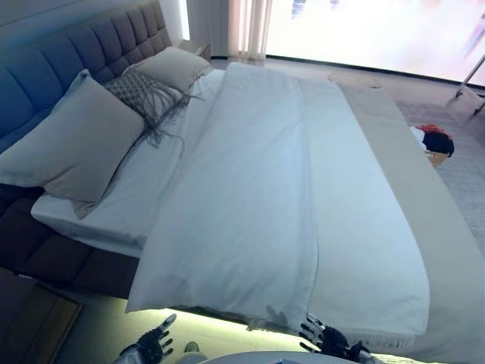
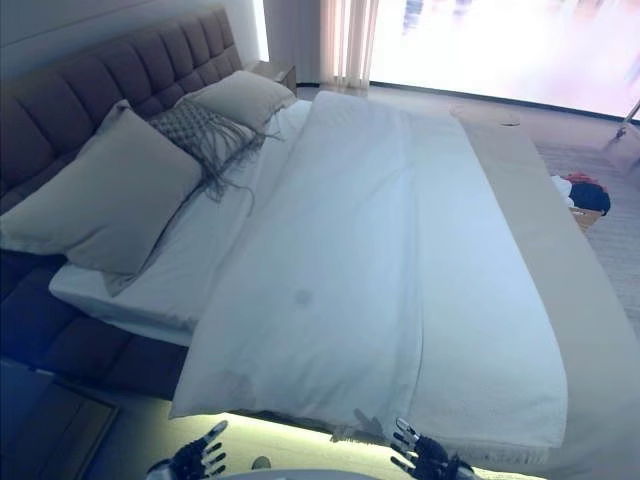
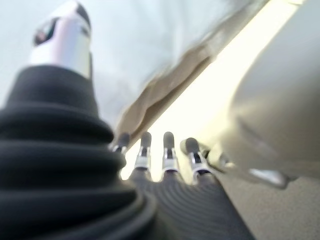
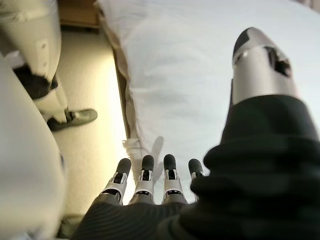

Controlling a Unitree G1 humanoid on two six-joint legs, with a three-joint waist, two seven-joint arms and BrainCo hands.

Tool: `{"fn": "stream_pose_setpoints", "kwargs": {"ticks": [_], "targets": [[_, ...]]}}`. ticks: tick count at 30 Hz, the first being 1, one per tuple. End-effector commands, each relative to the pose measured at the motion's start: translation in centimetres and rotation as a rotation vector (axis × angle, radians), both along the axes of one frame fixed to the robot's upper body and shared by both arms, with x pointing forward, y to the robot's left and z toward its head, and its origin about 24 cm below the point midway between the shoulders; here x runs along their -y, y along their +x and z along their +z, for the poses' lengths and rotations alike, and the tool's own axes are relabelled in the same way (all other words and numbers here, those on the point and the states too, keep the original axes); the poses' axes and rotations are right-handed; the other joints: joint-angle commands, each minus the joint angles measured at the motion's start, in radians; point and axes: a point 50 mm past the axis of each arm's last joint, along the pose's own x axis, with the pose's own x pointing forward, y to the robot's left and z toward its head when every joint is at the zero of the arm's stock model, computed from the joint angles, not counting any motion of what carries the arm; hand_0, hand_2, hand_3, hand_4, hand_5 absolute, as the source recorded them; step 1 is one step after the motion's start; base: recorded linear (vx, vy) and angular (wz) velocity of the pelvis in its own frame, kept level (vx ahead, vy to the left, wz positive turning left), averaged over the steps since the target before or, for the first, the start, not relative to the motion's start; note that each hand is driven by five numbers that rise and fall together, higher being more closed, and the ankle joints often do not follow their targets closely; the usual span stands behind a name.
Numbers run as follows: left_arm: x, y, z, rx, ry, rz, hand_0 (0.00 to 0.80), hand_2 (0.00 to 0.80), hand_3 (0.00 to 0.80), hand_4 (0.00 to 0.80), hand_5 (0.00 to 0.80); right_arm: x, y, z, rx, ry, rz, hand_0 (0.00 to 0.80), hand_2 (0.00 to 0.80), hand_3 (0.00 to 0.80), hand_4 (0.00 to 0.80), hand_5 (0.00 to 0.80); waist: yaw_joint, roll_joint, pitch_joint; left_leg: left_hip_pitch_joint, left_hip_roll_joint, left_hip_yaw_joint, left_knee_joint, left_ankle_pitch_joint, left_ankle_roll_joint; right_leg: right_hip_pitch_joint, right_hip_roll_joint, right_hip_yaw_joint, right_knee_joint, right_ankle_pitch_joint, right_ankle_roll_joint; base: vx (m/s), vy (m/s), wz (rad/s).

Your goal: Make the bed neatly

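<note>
A white duvet [image 1: 258,189] lies spread over the bed, its near edge [image 1: 227,307] hanging over the side toward me. Two large pillows [image 1: 72,144] and a grey fringed cushion [image 1: 144,95] rest against the tufted headboard [image 1: 68,53]. The white sheet [image 1: 144,182] is bare between pillows and duvet. My left hand [image 1: 148,345] hangs open below the bed's near edge, holding nothing. Just above the duvet's near edge, my right hand [image 1: 326,337] is open with fingers spread, empty. In its wrist view the right hand's fingers [image 4: 145,175] point at the duvet [image 4: 200,75].
A beige bed runner [image 1: 424,205] covers the foot end at right. A basket with dark and red items [image 1: 436,144] sits on the floor beyond the bed. A wooden nightstand [image 1: 30,318] stands at lower left. Curtains [image 1: 246,26] hang by the bright window.
</note>
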Motion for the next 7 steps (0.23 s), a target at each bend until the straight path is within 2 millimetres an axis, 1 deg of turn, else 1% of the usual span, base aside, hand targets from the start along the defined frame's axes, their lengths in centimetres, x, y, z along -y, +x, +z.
{"fn": "stream_pose_setpoints", "kwargs": {"ticks": [1,2,4,7], "targets": [[1.5,0.8,-0.3,-0.023,-0.027,-0.045,0.0,0.0,0.0,0.0,0.0,0.4,0.5,-0.2,-0.046,-0.057,-0.149,0.0,0.0,0.0,0.0,0.0,0.002,0.027,0.014,0.029,-0.003,0.006,0.0,-0.084,0.016,-0.062,-0.024,0.018,-0.071,0.137,0.024,0.042,-0.016,-0.18],[2.0,0.4,-0.4,-0.033,-0.047,-0.051,0.0,0.0,0.0,0.0,0.0,0.3,-0.6,-0.5,-0.105,-0.08,-0.119,0.0,0.0,0.0,0.0,0.0,-0.004,0.029,0.012,0.039,0.001,0.014,0.0,-0.087,0.017,-0.057,-0.021,0.021,-0.071,0.134,0.019,0.042,-0.015,-0.2],[2.8,0.1,-0.6,-0.046,-0.072,-0.065,0.0,0.0,0.0,0.0,0.0,0.1,-1.9,-0.9,-0.166,-0.113,-0.035,0.0,0.0,0.0,0.0,0.0,-0.006,0.033,0.013,0.053,0.006,0.023,0.0,-0.089,0.017,-0.047,-0.018,0.023,-0.071,0.128,0.014,0.047,-0.018,-0.18],[3.3,-0.1,-0.7,-0.073,-0.075,-0.063,0.0,0.0,0.0,0.0,0.0,0.2,-2.4,-1.0,-0.205,-0.141,-0.004,0.0,0.0,0.0,0.0,0.0,-0.005,0.035,0.011,0.064,0.008,0.023,0.0,-0.092,0.017,-0.036,-0.014,0.028,-0.071,0.12,0.009,0.035,-0.016,-0.18]]}}
